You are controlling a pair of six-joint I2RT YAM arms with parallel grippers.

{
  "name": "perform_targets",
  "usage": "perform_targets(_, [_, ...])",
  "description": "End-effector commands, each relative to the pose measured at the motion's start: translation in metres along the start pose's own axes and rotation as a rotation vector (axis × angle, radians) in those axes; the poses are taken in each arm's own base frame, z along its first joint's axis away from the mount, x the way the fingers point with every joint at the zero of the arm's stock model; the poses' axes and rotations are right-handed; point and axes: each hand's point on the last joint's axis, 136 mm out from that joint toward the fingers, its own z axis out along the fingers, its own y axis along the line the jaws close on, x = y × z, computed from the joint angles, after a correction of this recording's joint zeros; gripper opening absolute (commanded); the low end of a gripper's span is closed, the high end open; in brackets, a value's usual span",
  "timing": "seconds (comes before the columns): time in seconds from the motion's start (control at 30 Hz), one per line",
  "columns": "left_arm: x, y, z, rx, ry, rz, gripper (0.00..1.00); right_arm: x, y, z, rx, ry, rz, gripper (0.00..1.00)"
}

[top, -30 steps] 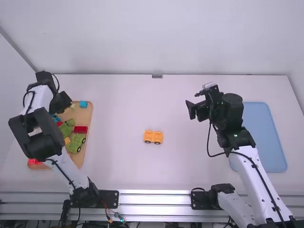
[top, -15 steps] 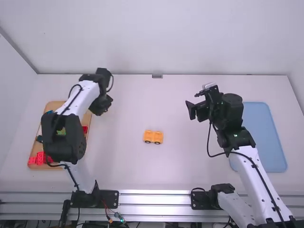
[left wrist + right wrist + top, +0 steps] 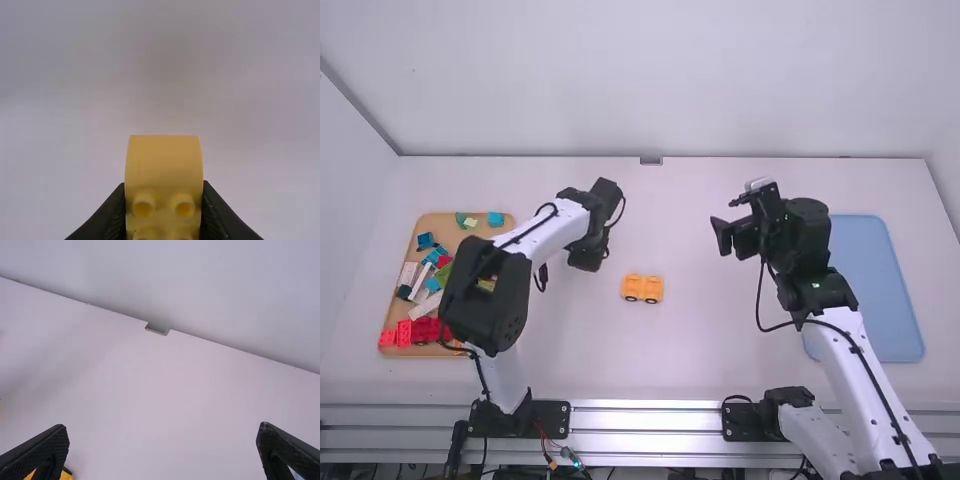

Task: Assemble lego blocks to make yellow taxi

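The yellow taxi [image 3: 643, 288], for now a low orange-yellow piece with dark wheels, stands on the white table [image 3: 660, 375], near the middle of the frame in the high view. The left gripper [image 3: 586, 258] is above the table, a little up and left from this piece. Its fingers pinch a yellow block [image 3: 163, 167], which in the left wrist view is at the lower middle, with a smooth part and round studs. The right gripper [image 3: 724, 222] is right of the middle, higher in the frame than the taxi; its fingers are spread wide, with nothing between them. At the left of the frame, a wooden tray [image 3: 441, 221] holds red blocks [image 3: 404, 336], blue blocks [image 3: 496, 219] and others. A blue tray [image 3: 885, 290] lies at the right.
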Motion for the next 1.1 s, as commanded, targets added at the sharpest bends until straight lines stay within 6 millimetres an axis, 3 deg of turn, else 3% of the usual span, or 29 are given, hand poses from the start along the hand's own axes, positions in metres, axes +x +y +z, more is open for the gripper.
perform_targets(0.0, [0.013, 0.015, 0.013, -0.033, 0.072, -0.058, 0.02, -0.02, 0.0, -0.007, 0.0, -0.045, -0.009, 0.99])
perform_targets(0.23, [0.011, 0.045, 0.038, -0.099, 0.053, -0.239, 0.02, -0.018, 0.0, -0.005, -0.002, -0.038, -0.006, 0.99])
perform_targets(0.57, [0.014, 0.05, 0.047, -0.099, 0.067, -0.286, 0.05, -0.017, 0.001, -0.005, -0.006, -0.034, 0.002, 0.99])
perform_targets(0.63, [0.015, 0.044, 0.047, -0.073, 0.076, -0.231, 0.2, -0.017, 0.001, -0.005, -0.007, -0.034, 0.002, 0.99])
perform_targets(0.67, [0.017, 0.037, 0.048, -0.045, 0.09, -0.162, 0.69, -0.017, 0.001, -0.005, -0.007, -0.034, 0.002, 0.99])
perform_targets(0.7, [0.018, 0.036, 0.048, -0.039, 0.096, -0.154, 0.84, -0.017, 0.001, -0.005, -0.007, -0.034, 0.002, 0.99])
perform_targets(0.77, [0.018, 0.035, 0.047, -0.038, 0.103, -0.155, 0.95, -0.017, 0.001, -0.005, -0.007, -0.034, 0.002, 0.99])
perform_targets(0.83, [0.015, 0.038, 0.047, -0.051, 0.091, -0.191, 1.0, -0.017, 0.001, -0.005, -0.006, -0.034, 0.002, 0.99])
perform_targets(1.07, [0.01, 0.037, 0.031, -0.08, 0.052, -0.18, 0.99, -0.017, 0.001, -0.005, -0.007, -0.034, 0.002, 0.99])
